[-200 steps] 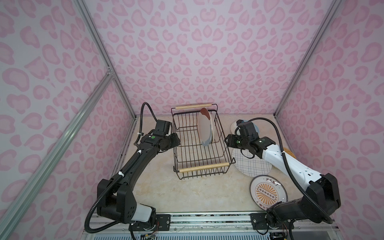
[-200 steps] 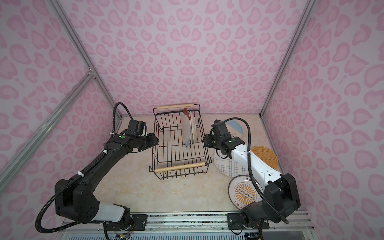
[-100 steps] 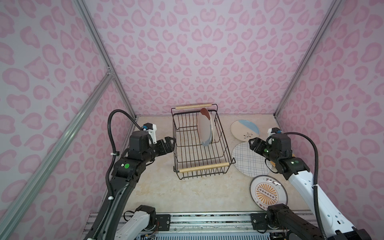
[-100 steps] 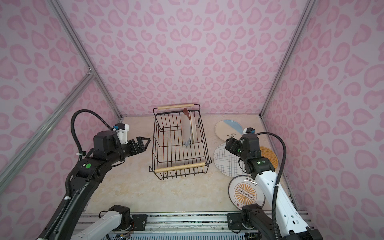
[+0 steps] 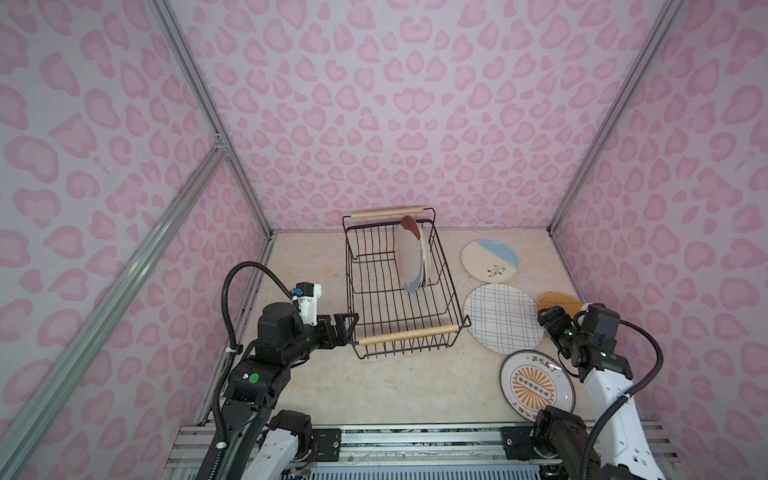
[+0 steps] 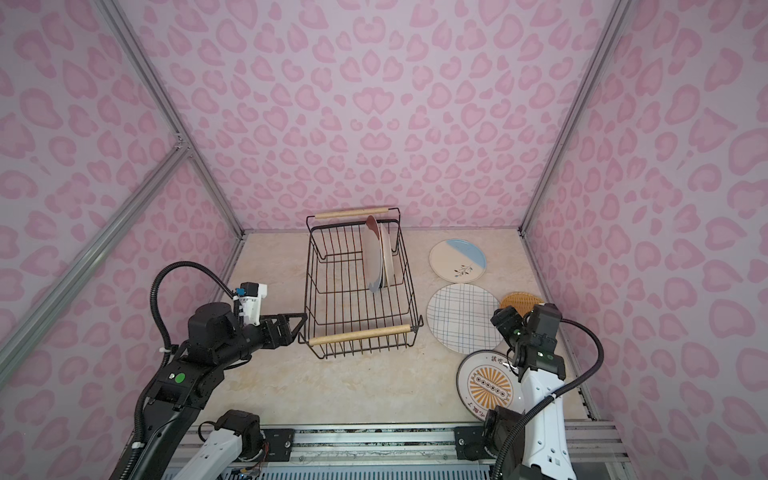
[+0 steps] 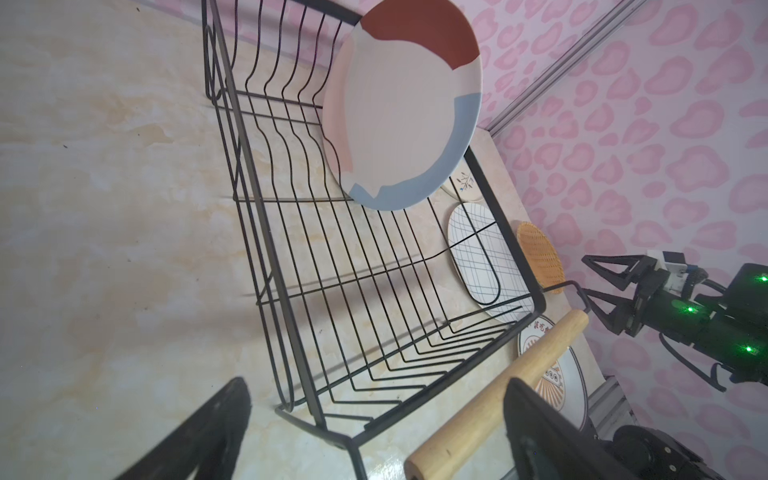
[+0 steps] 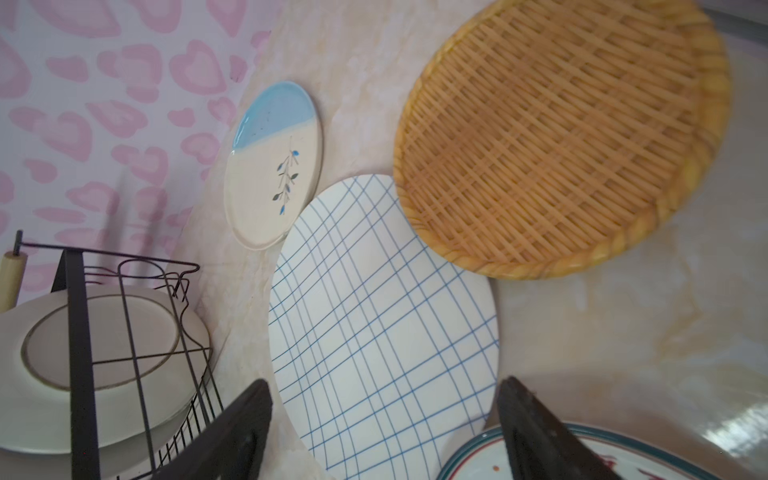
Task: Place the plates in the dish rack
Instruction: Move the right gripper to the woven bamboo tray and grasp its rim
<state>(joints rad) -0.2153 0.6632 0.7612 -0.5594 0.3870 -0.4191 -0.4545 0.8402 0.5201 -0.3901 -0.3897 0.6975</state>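
Note:
The black wire dish rack (image 5: 409, 334) (image 6: 359, 334) stands mid-table. A colour-blocked plate (image 5: 409, 253) (image 7: 403, 108) stands on edge in it, with a pale plate (image 8: 104, 340) right behind. Flat on the table to its right lie a cream-and-blue plate (image 5: 489, 260) (image 8: 274, 166), a blue-gridded plate (image 5: 503, 318) (image 8: 382, 332), a woven plate (image 5: 559, 301) (image 8: 557, 137) and an orange sunburst plate (image 5: 536, 386). My left gripper (image 5: 348, 328) (image 7: 374, 415) is open and empty by the rack's near left corner. My right gripper (image 5: 548, 320) (image 8: 382, 415) hangs open above the woven plate's near left edge.
Pink patterned walls close in the left, back and right sides. The woven plate lies close to the right wall. A metal rail (image 5: 415, 440) runs along the front edge. Bare marble tabletop (image 5: 316, 257) lies left of the rack and in front of it.
Both arms have drawn back from the rack's sides toward the front. Both grippers have opened wider. The plates in the rack have stayed put.

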